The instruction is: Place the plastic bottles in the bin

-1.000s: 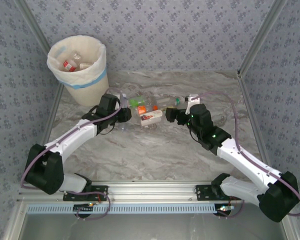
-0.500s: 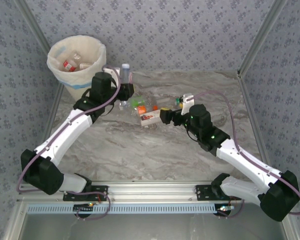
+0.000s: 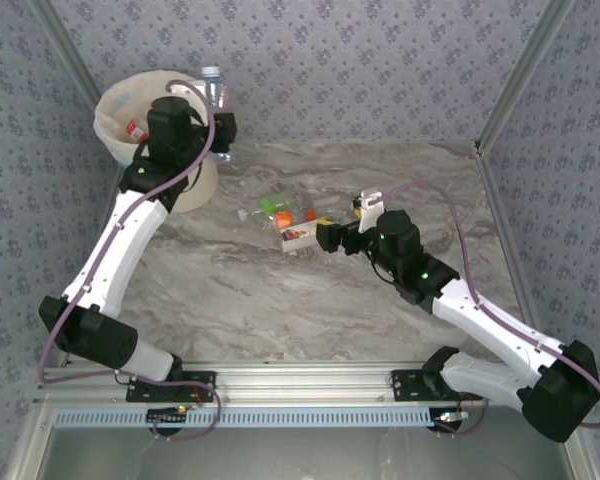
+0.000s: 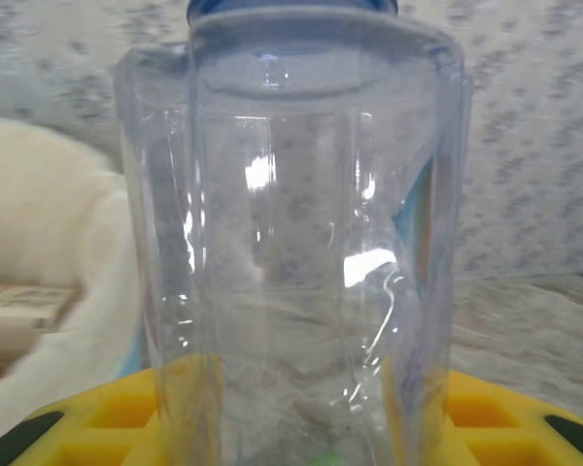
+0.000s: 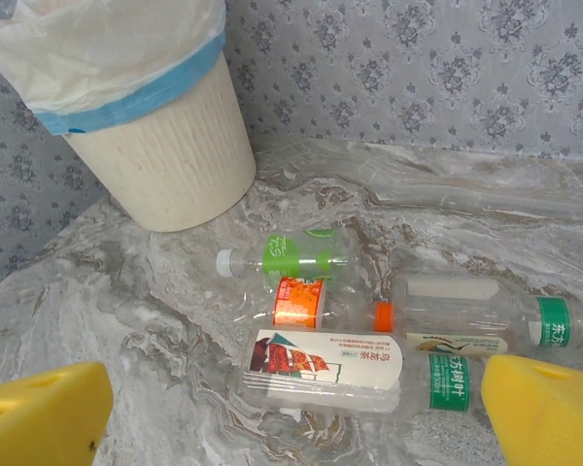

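My left gripper is shut on a clear plastic bottle with a blue cap, held upright in the air beside the right rim of the bin. In the left wrist view that bottle stands between my yellow fingers, with the bin's white liner to the left. Several plastic bottles lie in a pile at mid-table. My right gripper hangs open just right of the pile. Its wrist view shows a green-labelled bottle, an orange-labelled one and a white-labelled one ahead of its open gripper.
A red-labelled bottle lies inside the bin. The cream bin with its blue band stands at the far left corner against patterned walls. An orange-capped bottle lies in the pile's middle. Metal frame posts flank the marble table.
My left arm has lifted the blue-capped bottle off the table and swung it up and left to the bin's rim. The right gripper has crept left toward the pile, still open.
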Action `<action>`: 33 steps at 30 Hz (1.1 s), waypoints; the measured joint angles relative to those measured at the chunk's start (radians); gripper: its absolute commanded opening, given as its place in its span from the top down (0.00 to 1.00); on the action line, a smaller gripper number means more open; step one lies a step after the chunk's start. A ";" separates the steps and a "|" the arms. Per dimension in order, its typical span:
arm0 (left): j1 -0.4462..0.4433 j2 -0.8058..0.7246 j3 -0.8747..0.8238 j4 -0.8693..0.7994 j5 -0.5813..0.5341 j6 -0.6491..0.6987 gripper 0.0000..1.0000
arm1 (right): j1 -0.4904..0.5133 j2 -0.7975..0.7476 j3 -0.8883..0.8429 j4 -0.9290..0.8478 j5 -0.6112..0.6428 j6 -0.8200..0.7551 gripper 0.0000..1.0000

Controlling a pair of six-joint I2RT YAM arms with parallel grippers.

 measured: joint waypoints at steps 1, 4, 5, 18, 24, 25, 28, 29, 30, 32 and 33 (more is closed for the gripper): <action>0.029 0.002 0.006 -0.008 0.001 0.003 0.58 | 0.001 -0.006 0.000 -0.003 0.003 -0.002 0.00; 0.113 0.012 0.043 -0.041 0.018 0.013 0.58 | 0.003 -0.026 0.000 -0.008 0.011 -0.006 0.00; 0.145 0.018 0.067 -0.053 0.024 0.015 0.58 | 0.004 -0.034 -0.001 -0.008 0.013 -0.006 0.00; 0.367 0.195 0.372 -0.124 0.100 0.154 0.54 | 0.013 -0.054 -0.012 -0.038 0.040 -0.005 0.00; 0.392 0.300 0.431 -0.142 0.113 0.236 0.53 | 0.018 -0.091 -0.014 -0.049 0.065 0.003 0.00; 0.392 0.320 0.449 -0.144 0.113 0.244 0.52 | 0.018 -0.095 -0.015 -0.050 0.068 0.006 0.00; 0.392 0.383 0.513 -0.149 0.108 0.269 0.51 | 0.020 -0.100 -0.016 -0.053 0.080 0.013 0.00; 0.392 0.406 0.537 -0.149 0.101 0.277 0.49 | 0.021 -0.100 -0.017 -0.057 0.083 0.014 0.00; 0.392 0.427 0.555 -0.150 0.090 0.288 0.48 | 0.022 -0.100 -0.017 -0.061 0.087 0.014 0.00; 0.392 0.470 0.584 -0.149 0.057 0.311 0.45 | 0.024 -0.103 -0.017 -0.070 0.092 0.015 0.00; 0.392 0.483 0.587 -0.149 0.041 0.323 0.43 | 0.025 -0.106 -0.017 -0.076 0.095 0.016 0.00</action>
